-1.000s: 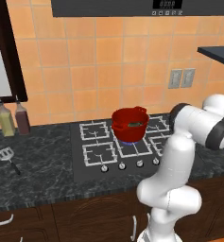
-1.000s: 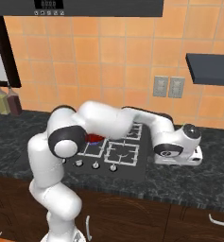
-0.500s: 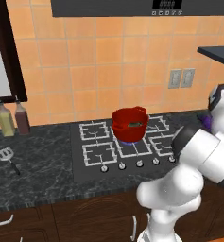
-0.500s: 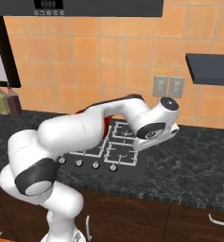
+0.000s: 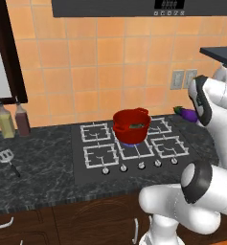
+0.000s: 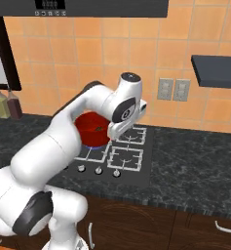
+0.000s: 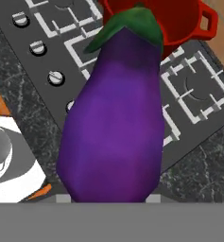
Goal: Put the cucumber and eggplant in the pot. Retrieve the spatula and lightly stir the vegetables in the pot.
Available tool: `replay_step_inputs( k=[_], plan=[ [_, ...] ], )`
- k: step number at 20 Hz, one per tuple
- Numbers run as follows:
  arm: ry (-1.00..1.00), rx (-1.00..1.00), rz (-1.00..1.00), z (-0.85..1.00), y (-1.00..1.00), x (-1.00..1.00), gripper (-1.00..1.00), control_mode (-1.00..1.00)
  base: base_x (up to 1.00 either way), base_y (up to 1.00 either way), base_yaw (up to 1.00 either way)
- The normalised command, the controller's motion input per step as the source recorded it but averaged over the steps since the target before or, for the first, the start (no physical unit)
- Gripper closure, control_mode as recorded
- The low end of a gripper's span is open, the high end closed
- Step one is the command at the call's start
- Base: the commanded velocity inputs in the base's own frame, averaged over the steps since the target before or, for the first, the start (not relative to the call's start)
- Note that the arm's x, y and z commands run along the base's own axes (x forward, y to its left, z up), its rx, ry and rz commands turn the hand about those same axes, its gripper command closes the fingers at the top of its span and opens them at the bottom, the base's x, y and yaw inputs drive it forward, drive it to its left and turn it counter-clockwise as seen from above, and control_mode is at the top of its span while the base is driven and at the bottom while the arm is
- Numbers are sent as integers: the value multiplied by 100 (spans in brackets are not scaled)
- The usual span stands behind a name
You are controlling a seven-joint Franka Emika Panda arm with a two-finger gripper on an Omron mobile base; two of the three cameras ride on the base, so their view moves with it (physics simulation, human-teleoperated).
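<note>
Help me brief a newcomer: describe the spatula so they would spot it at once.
Start at the stove and look left along the dark counter. The spatula lies flat before two bottles: silver slotted head, thin dark handle, unlike the upright bottles.

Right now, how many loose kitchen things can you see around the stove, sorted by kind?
Bottles: 2, one yellowish, one dark reddish
Pot: 1, red
Spatula: 1
Eggplant: 1, purple, in the gripper
Dark green piece inside the pot: 1
Total: 6
</note>
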Motion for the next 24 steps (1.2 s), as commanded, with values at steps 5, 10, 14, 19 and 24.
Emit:
replay_step_inputs(
  k=[5, 10, 14, 19, 24],
  plan=[
    [11, -20, 12, 3, 100, 51, 100, -100, 0, 0, 0],
    [15, -18, 4, 0, 68, 58, 100, -100, 0, 0, 0],
    [30, -13, 4, 0, 29, 73, 100, -100, 0, 0, 0],
    [27, -16, 4, -1, 28, 59, 100, -100, 0, 0, 0],
    [7, -17, 2, -10, 25, 14, 100, -100, 0, 0, 0]
  ],
)
